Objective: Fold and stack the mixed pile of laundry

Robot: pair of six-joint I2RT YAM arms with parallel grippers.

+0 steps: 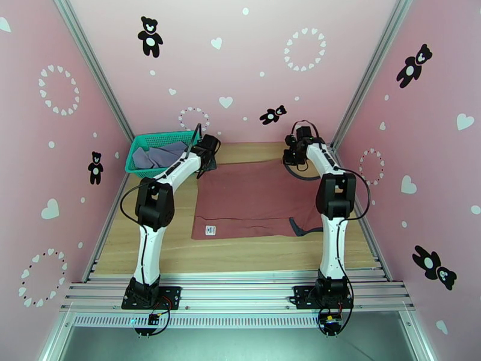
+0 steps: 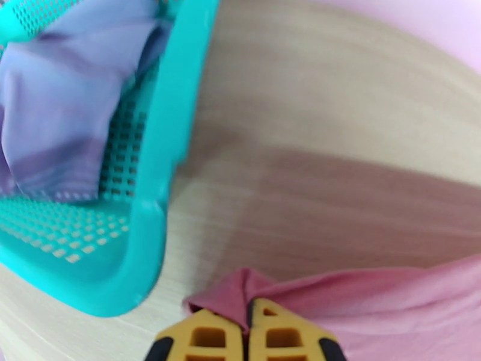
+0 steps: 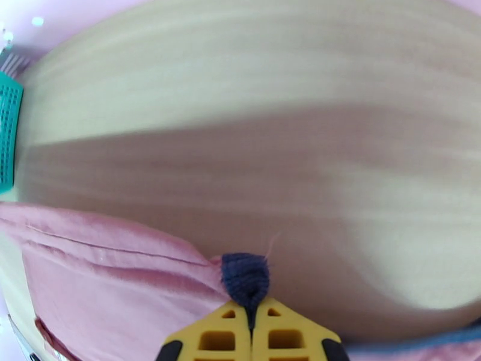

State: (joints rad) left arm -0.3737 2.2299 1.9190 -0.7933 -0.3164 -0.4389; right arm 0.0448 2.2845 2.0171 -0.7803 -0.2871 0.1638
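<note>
The left claw (image 2: pixel 248 317) was pressed shut on a corner of the rust-red tank top (image 1: pixel 252 200), and the right claw (image 3: pixel 251 317) was pinched down on a bit of its navy trim (image 3: pixel 245 278). So I had both far corners, which I reckon was the setup for dragging that edge down toward the bottom of the frame and folding the thing in half.

In the top view the tank top lay flat across the middle of the wooden table (image 1: pixel 240 254), with its label (image 1: pixel 210 230) at the lower left corner. The grey-lavender shirt (image 1: pixel 153 156) sat bundled in the teal mesh basket (image 1: pixel 139 141) at upper left, waiting its turn I guess.

Room-wise, the basket rim was just beside my left claw, so there wasn't much slack on that side. Bare wood ran below the tank top's near edge and above the far one, plenty for the fold to land.
</note>
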